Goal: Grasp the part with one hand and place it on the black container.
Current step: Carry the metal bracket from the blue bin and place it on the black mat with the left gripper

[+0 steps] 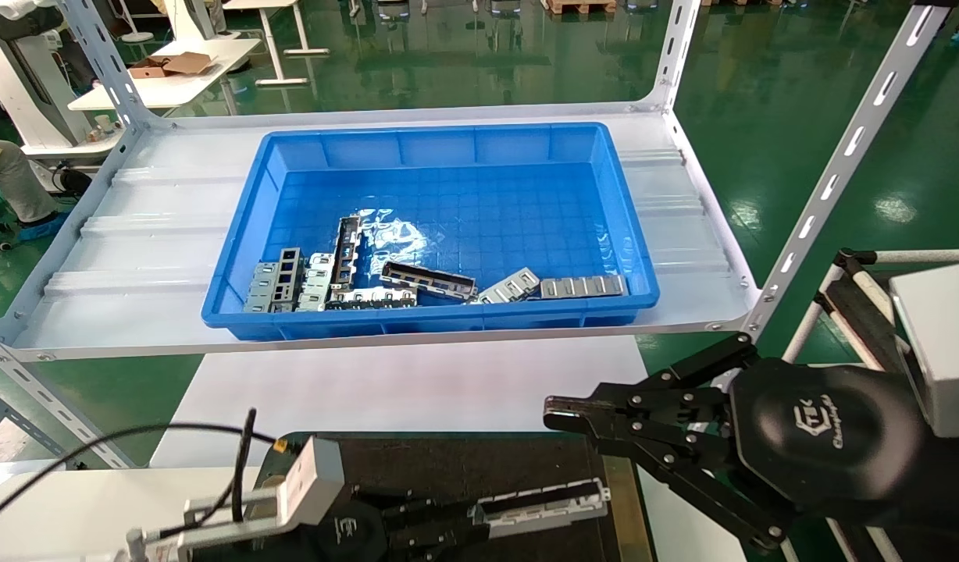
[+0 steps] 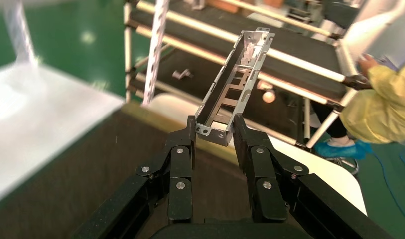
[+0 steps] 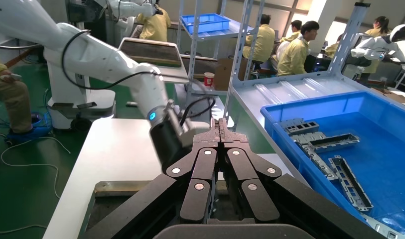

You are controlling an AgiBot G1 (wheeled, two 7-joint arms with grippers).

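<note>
My left gripper (image 1: 470,524) is shut on one end of the part (image 1: 543,501), a long silver-grey channel bar. It holds the bar lengthwise well above the black container (image 1: 464,464) at the bottom of the head view. In the left wrist view the fingertips (image 2: 192,130) clamp the bar's near end, and the part (image 2: 238,74) sticks out beyond my left gripper (image 2: 213,130) over the dark tray surface (image 2: 66,174). My right gripper (image 1: 556,414) is shut and empty, hovering over the tray's right side; it also shows in the right wrist view (image 3: 220,124).
A blue plastic bin (image 1: 433,316) on the white shelf (image 1: 136,234) holds several more metal parts (image 1: 429,279). A white table top (image 1: 409,382) lies between shelf and tray. Slanted shelf posts (image 1: 839,172) stand at the right.
</note>
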